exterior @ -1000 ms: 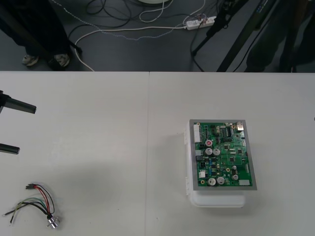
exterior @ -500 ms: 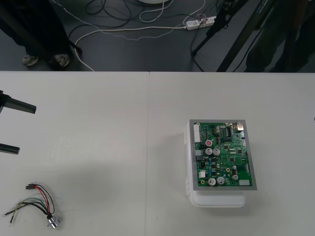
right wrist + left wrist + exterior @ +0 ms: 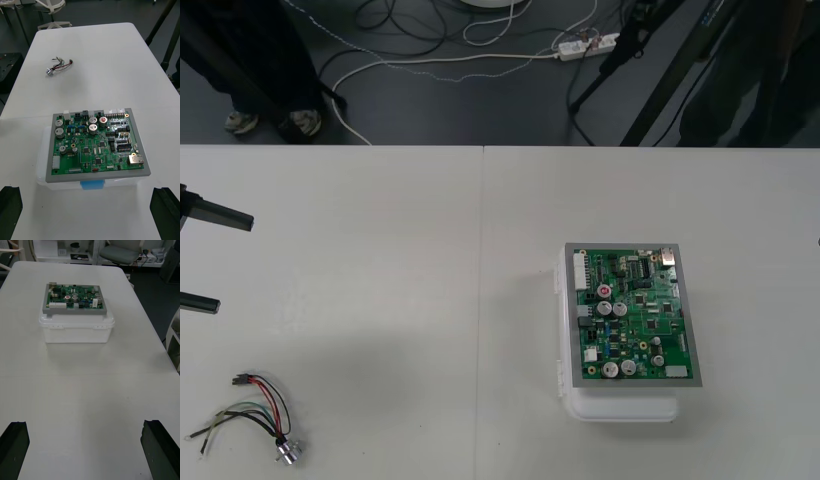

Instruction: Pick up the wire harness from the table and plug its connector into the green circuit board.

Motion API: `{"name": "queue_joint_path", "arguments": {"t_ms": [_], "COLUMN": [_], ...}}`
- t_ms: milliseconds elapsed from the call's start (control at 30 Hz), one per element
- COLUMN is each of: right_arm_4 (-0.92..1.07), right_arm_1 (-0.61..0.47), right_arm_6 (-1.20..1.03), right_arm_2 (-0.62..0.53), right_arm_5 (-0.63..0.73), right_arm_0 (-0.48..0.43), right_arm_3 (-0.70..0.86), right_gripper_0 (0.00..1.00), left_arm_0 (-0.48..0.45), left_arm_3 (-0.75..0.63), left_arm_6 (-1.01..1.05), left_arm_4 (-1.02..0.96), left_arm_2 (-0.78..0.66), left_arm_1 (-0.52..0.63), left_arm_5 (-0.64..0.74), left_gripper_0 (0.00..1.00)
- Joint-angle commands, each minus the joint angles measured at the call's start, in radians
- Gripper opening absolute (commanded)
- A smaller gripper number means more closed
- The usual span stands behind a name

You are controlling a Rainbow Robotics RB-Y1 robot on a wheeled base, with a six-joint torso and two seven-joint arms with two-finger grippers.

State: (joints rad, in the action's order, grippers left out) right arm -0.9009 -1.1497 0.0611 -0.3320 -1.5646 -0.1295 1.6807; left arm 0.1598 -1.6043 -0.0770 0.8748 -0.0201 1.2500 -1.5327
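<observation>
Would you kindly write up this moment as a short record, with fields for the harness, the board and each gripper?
wire harness: lying loose on the table, near corner on the robot's left, not plugged in
round metal socket: harness end nearest the table's near edge
green circuit board: on its white base, right of the table's middle
left gripper: at the table's left edge, beyond the harness, jaws open, empty
right gripper: facing the board, jaws open, empty
task state: harness not yet picked up

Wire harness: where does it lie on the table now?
Front view: the wire harness lies at the table's near-left corner, near the left gripper, far from the green circuit board.
</observation>
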Motion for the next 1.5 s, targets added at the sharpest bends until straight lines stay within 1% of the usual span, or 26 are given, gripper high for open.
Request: {"name": "queue_joint_path", "arguments": {"t_ms": [33,567,600,667,800,967,1000,1067,1400,1500], "right_arm_4": [0.011,0.011,0.011,0.011,0.011,0.011,-0.001,-0.006,-0.023,0.019], "right_arm_1": [-0.018,-0.018,-0.018,-0.018,-0.018,-0.018,0.036,0.051,0.053,0.053], "right_arm_6": [0.013,0.013,0.013,0.013,0.013,0.013,0.014,0.014,0.023,0.04], "right_arm_2": [0.008,0.008,0.008,0.008,0.008,0.008,0.054,0.064,0.067,0.067], "right_arm_5": [-0.006,-0.006,-0.006,-0.006,-0.006,-0.006,-0.006,-0.006,-0.006,-0.006], "right_arm_0": [0.007,0.007,0.007,0.007,0.007,0.007,-0.03,-0.035,-0.038,-0.038], "right_arm_3": [0.017,0.017,0.017,0.017,0.017,0.017,0.017,0.016,0.04,0.04], "right_gripper_0": [1.0,1.0,1.0,1.0,1.0,1.0,1.0,1.0,1.0,1.0], "left_arm_0": [0.007,0.007,-0.022,-0.023,-0.005,-0.003,0.0,0.003,0.0,0.0], "left_arm_3": [-0.017,-0.017,-0.002,0.001,0.001,0.001,-0.002,-0.008,-0.132,-0.186], "left_arm_6": [-0.07,-0.07,-0.07,-0.07,-0.075,-0.083,-0.089,-0.095,-0.125,-0.132], "left_arm_4": [0.001,0.001,0.016,0.023,0.033,0.03,0.03,0.033,0.107,0.153], "left_arm_2": [0.002,0.002,0.029,0.028,0.022,0.02,0.02,0.02,0.02,0.02], "left_arm_1": [-0.006,-0.006,-0.024,-0.024,-0.018,-0.018,-0.018,-0.017,0.015,0.022], "left_arm_5": [-0.038,-0.038,-0.038,-0.038,-0.038,-0.038,-0.038,-0.038,-0.038,-0.038], "left_gripper_0": [0.88,0.88,0.88,0.87,0.88,0.88,0.88,0.88,0.88,0.88]}}
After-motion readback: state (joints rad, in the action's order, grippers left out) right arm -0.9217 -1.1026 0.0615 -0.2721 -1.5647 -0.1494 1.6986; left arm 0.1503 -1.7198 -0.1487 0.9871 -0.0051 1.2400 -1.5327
